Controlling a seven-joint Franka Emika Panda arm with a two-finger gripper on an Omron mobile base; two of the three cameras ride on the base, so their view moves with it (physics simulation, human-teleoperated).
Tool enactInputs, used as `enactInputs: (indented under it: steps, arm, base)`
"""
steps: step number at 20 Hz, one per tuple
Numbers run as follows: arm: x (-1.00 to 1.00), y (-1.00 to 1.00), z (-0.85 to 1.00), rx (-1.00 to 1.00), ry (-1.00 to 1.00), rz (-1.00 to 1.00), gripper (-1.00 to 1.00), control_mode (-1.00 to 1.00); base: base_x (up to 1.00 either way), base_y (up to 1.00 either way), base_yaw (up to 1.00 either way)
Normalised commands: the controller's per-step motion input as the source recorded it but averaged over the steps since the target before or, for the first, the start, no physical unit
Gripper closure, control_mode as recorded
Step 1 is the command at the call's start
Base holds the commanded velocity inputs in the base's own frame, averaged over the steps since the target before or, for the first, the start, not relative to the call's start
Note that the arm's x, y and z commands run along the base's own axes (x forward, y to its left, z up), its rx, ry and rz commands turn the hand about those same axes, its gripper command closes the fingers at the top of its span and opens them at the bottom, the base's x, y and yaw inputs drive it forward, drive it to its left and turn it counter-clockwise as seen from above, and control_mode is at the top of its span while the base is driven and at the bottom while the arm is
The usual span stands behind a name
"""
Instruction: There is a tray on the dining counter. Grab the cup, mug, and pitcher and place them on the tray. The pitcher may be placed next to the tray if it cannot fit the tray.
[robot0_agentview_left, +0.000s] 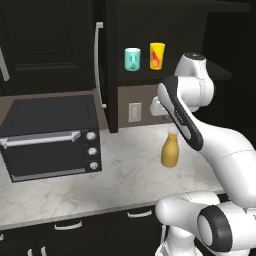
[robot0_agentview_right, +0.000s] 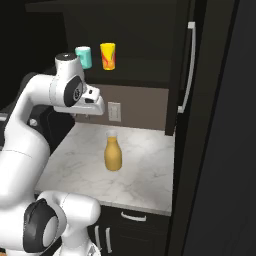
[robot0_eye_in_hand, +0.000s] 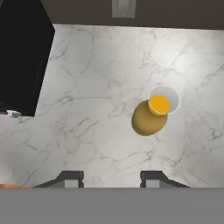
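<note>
Unlabelled pitcher (robot0_eye_in_hand: 149, 118) on marble counter (robot0_eye_in_hand: 96, 113)

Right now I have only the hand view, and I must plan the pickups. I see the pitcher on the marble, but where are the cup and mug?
Observer: Both stand on a dark shelf high above the counter, against the back wall.
Operator: Which one is on which side?
Observer: Seen from the base, the mug is left of the cup, with a small gap between them.
Operator: From above, the pitcher looks tilted. Is it?
Observer: No, the pitcher stands upright on the counter, below the shelf.
Operator: How high are my jaws?
Observer: They hang open above the level of the pitcher's neck and below the shelf.
</note>
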Motion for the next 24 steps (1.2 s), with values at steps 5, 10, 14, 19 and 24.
enactInputs:
  steps: [5,10,14,19,24]
  arm:
    - [0.0,0.0,0.0,0.0,0.0,0.0,-1.0,-1.0]
    - [-0.2,0.14,0.0,-0.05,-0.08,0.0,-1.0,-1.0]
    - [-0.3,0.07,0.0,-0.02,-0.15,0.0,-1.0,-1.0]
    - [-0.24,0.0,0.13,0.13,-0.15,0.0,-1.0,-1.0]
    - [-0.05,0.02,0.34,0.1,-0.15,0.0,-1.0,-1.0]
  base:
    - [0.0,0.0,0.0]
    - [0.0,0.0,0.0]
    - [0.0,0.0,0.0]
    - [0.0,0.0,0.0]
    - [0.0,0.0,0.0]
